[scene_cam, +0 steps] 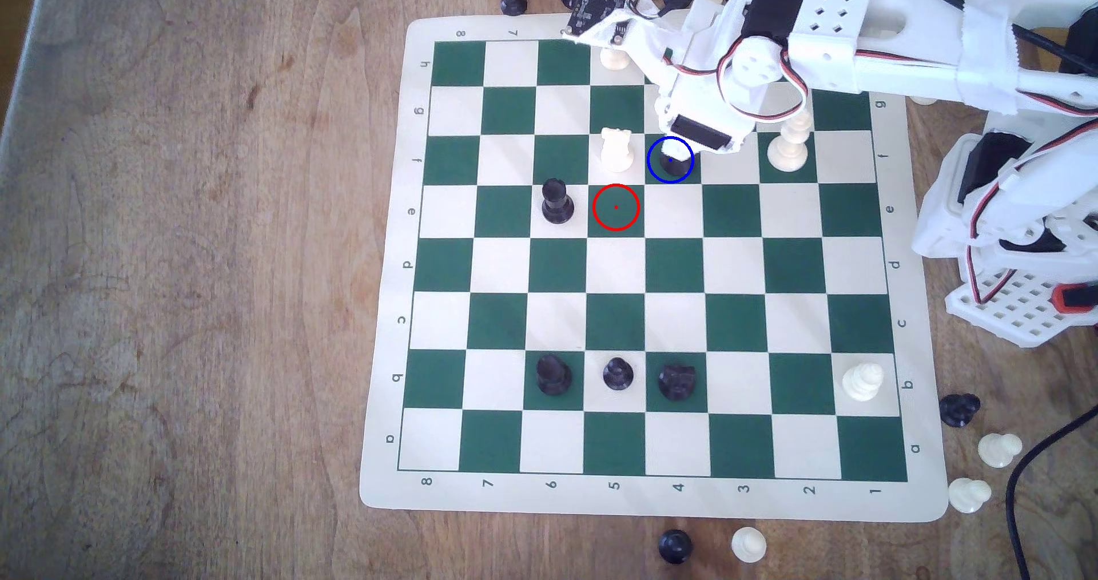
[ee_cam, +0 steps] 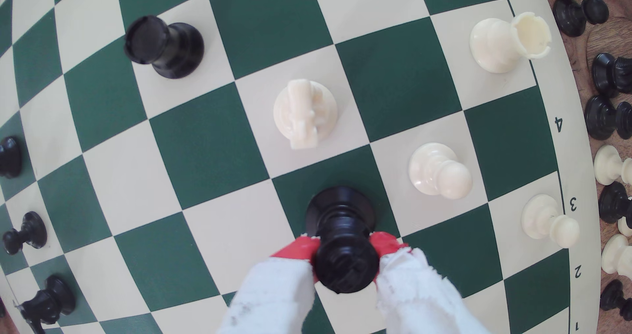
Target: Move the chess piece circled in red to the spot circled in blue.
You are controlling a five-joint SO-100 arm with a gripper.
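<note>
Hand (ee_cam: 345,252) around chess piece (ee_cam: 342,238), beside numerals 4–1.

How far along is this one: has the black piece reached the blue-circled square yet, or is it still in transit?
Done: the red-ringed square stands empty, and the chess piece has its base on the dark green square under the blue circle. In hand: the gripper is clamped on the piece's head, red fingertips on both sides. Left: let go and lift away without knocking the white knight beside it.
</note>
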